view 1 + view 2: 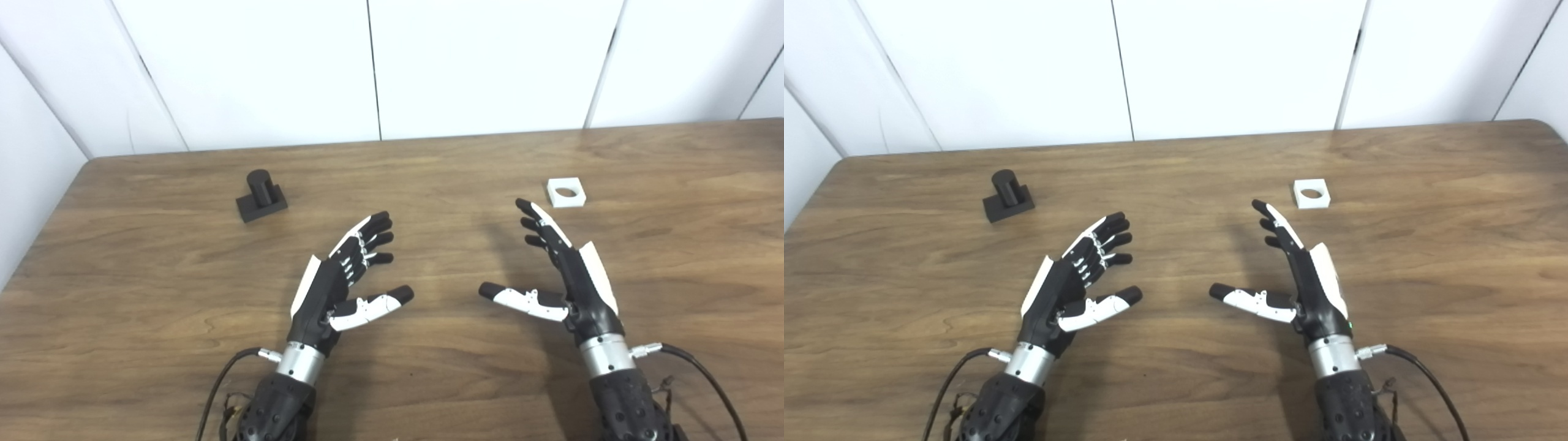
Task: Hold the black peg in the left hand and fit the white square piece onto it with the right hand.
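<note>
I can read no brand, label or writing on anything in view. Starting at my far left, the black peg (261,195) stands upright on its square base at about ten o'clock from the centre of the table (429,171), well apart from both hands. Next comes my left hand (343,278), held above the wood near seven o'clock, palm turned inward, fingers spread and thumb stuck out to the side, holding nothing. My right hand (563,269) mirrors it at about five o'clock, fingers apart and extended, thumb pointing toward the left hand, also gripping nothing. Just beyond its fingertips, at roughly two o'clock, the white square piece (566,192) lies flat on the table with its round hole facing up, near the hand but not touching it. The surface is brown wood-grain with rounded corners, and each hand throws a soft shadow on it. Behind the far edge stand plain white wall panels (478,61) divided by thin dark seams.
</note>
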